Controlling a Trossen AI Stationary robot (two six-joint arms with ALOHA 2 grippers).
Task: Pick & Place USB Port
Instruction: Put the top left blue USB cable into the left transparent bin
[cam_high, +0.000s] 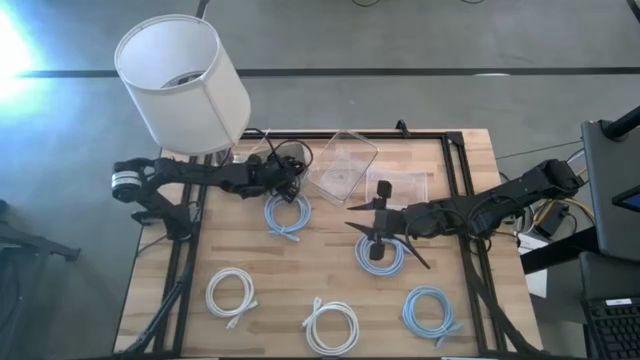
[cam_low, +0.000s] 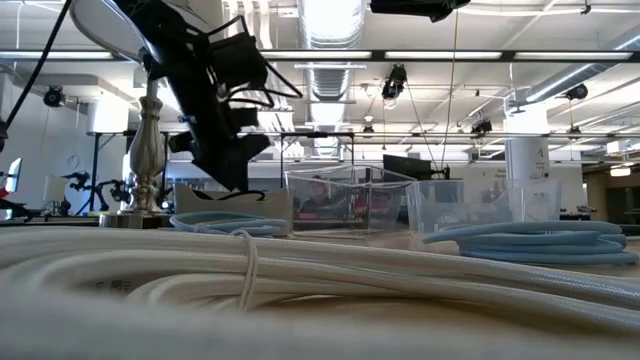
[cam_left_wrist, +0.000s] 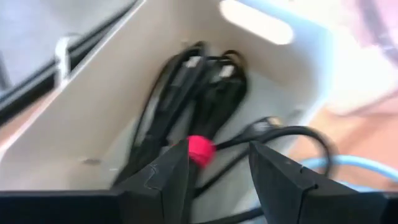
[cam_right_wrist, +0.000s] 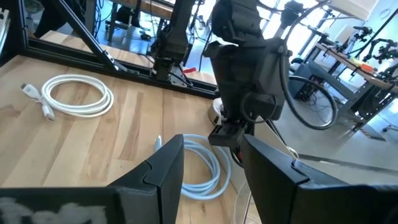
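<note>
Wooden worktop (cam_high: 455, 160) from above: coiled cables lie beside a clear tray (cam_high: 342, 165). Left wrist view: left gripper (cam_left_wrist: 219, 163), fingers apart, hovers over black USB cables (cam_left_wrist: 205, 93) in a white bin (cam_left_wrist: 112, 106); light, floppy, best grasped at the bundle's middle. Right gripper (cam_right_wrist: 211, 163): apart, empty.

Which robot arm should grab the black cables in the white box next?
Probably the left. Its hand is open right over the black cables in the white box, by the lamp. The right hand hovers farther off, above a blue cable coil.
</note>
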